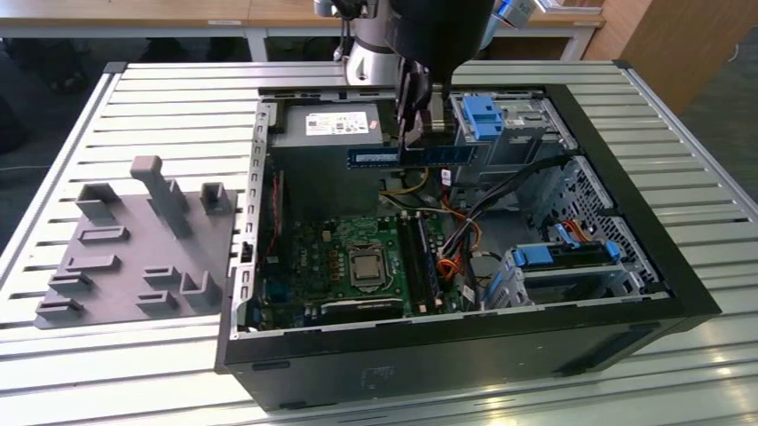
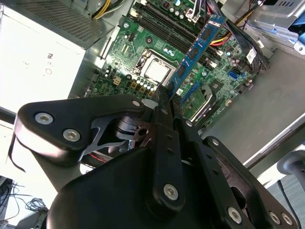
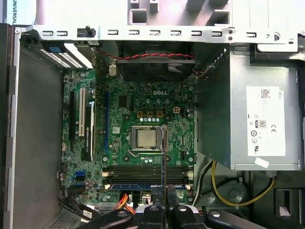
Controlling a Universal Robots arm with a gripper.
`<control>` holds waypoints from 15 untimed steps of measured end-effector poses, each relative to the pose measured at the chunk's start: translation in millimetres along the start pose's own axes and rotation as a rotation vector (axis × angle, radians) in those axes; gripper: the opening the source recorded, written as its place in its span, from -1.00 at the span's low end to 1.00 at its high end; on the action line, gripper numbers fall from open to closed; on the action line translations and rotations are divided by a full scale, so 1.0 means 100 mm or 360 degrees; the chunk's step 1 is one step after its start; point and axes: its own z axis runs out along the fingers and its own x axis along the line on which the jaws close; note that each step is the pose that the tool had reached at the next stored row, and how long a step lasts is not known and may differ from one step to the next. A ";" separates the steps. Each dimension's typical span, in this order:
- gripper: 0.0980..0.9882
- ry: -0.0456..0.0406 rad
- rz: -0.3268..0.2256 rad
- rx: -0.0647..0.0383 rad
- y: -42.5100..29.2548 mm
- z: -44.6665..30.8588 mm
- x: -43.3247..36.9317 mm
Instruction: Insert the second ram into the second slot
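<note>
firmly pinched, the ram [image 1: 379, 157] sits between the fingers of the gripper [image 1: 417, 142], which are pressed together on its middle. it hangs level and on edge, sticking out to either side of the fingers, well above the motherboard [image 1: 319, 257]. in the second wrist view the ram [image 2: 199, 45] runs straight out past the gripper [image 2: 167, 95]. in the first wrist view the ram [image 3: 163, 152] shows edge-on ahead of the gripper [image 3: 163, 193], lying crosswise over the slots [image 3: 143, 171].

below the tool, the slots [image 1: 417, 257] lie beside the cpu socket [image 1: 361, 264]. a blue strip [image 3: 143, 185] runs along the slot row nearest the fingers. orange cables [image 1: 456, 248] bunch just beside the slots, and yellow and black cables [image 3: 224, 191] curl off to one side. the power supply [image 1: 337, 124] sits close beside the gripper; a drive clip [image 1: 480, 115] stands on its other side.

the ram is a thin blue board with a white label. the slots are long and black, the motherboard green and studded, the power supply a grey metal box, the case [image 1: 474, 355] black, the clip chunky light-blue plastic.
</note>
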 end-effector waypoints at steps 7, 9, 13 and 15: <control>-0.91 0.0000 0.0009 0.0000 0.000 0.000 0.000; -0.91 0.0000 0.0012 0.0000 0.000 0.000 0.000; -0.91 -0.0001 0.0021 0.0000 0.000 0.000 0.000; -0.91 -0.0001 0.0024 0.0000 0.000 0.000 0.000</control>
